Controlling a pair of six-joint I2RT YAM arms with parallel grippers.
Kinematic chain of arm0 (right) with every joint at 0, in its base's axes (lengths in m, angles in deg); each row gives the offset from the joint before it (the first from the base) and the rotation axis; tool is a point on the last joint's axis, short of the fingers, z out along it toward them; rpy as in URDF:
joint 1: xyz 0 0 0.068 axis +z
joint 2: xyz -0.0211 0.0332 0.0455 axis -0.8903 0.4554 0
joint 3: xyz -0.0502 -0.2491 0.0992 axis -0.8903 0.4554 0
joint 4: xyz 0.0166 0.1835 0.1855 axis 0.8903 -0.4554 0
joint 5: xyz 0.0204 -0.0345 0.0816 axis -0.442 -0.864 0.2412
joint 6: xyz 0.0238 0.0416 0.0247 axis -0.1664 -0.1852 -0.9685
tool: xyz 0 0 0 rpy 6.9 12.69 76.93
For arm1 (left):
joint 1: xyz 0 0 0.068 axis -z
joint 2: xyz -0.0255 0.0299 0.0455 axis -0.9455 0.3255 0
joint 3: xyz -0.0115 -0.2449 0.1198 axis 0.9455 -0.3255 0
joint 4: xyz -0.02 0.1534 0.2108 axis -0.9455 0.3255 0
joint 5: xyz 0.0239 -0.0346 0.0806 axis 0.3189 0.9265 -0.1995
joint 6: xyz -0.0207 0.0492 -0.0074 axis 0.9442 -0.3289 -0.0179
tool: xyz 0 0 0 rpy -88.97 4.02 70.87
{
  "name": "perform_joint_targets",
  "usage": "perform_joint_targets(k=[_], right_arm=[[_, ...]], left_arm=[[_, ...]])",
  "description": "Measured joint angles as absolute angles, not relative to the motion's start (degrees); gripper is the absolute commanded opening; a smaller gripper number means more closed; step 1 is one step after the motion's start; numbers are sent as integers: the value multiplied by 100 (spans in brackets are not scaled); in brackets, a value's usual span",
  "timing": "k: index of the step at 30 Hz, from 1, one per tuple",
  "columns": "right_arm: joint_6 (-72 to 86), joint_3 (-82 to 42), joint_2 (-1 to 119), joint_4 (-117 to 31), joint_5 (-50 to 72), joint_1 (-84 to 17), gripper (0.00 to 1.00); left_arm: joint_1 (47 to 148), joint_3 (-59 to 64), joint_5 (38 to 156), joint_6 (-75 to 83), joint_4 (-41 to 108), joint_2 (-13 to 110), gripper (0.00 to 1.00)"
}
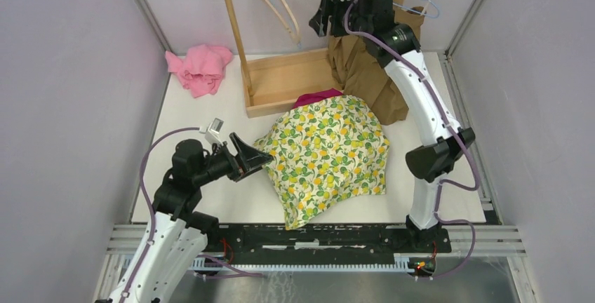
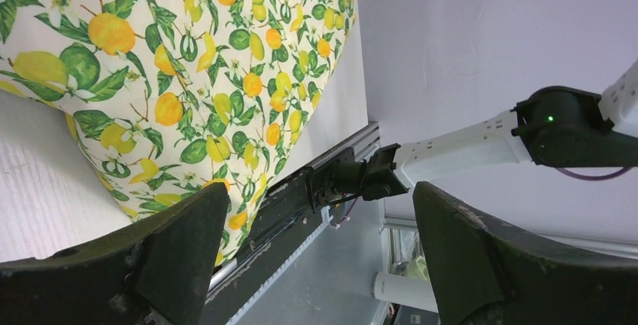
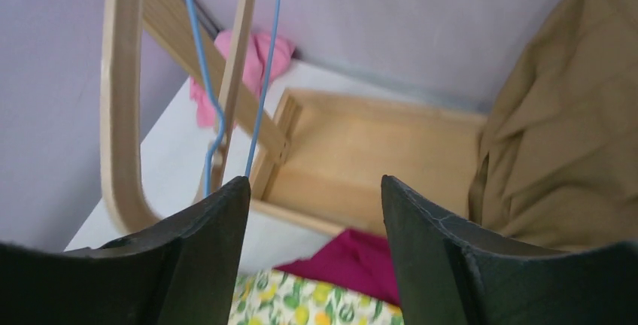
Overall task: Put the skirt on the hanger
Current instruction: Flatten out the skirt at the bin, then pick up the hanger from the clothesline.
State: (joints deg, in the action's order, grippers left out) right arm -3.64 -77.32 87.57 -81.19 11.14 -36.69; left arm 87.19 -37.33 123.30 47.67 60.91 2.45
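Enclosure: pale lilac walls on three sides, white worktop (image 1: 210, 205), black rail along its near edge.

Left fingers (image 1: 249, 157): spread wide, nothing between them. The tips are at the left edge of the lemon-print skirt (image 1: 330, 156); I cannot tell whether they touch it. Wrist level and well above the worktop, pointing right. The forearm rises from the base at the near left corner.

Right fingers (image 1: 324, 14): partly spread, gripping nothing. A strand of the blue wire hanger (image 3: 263, 77) runs down to the tip of one finger, with a wooden hanger (image 3: 120, 99) beside it. Arm stretched far back, elbow near the right edge, wrist raised at the top of the wooden rack (image 1: 288, 78).

Skirt: heaped at mid-worktop, not on any hanger. Its near corner reaches the front edge at the rail. A magenta garment (image 1: 317, 97) shows at its far side.

Edges and room: brown garment (image 1: 365, 71) at the back right, draped by the rack. Pink cloth (image 1: 201, 68) in the back left corner. Bare worktop shows left of the skirt, and a narrower strip on its right.
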Motion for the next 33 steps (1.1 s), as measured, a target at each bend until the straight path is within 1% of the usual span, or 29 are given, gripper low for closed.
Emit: perform_joint_targets(k=[5,9,11,19,24,28,33], right_arm=[[-364,-8396,9517,-7153,1025,-3680,70],[-458,-9275,10306,-6668,1012,-3680,67],[-548,-9316,10451,-6489,1042,-3680,67],[-760,-8055,10179,-5628,1136,-3678,65],[-801,-7482,9887,-5258,1152,-3678,64],[-801,-7242,9607,-5029,1114,-3671,64],[-799,-7229,9410,-4771,1143,-3630,64]], left_arm=[[8719,-3735,12334,4705,6051,186,99],[8719,-3735,12343,4629,6049,247,99],[8719,-3735,12343,4592,6047,254,99],[8719,-3794,12352,4465,6032,322,99],[8719,-3914,12354,4386,6030,400,99],[8719,-3967,12354,4382,6027,407,99],[8719,-4056,12356,4382,6008,402,99]])
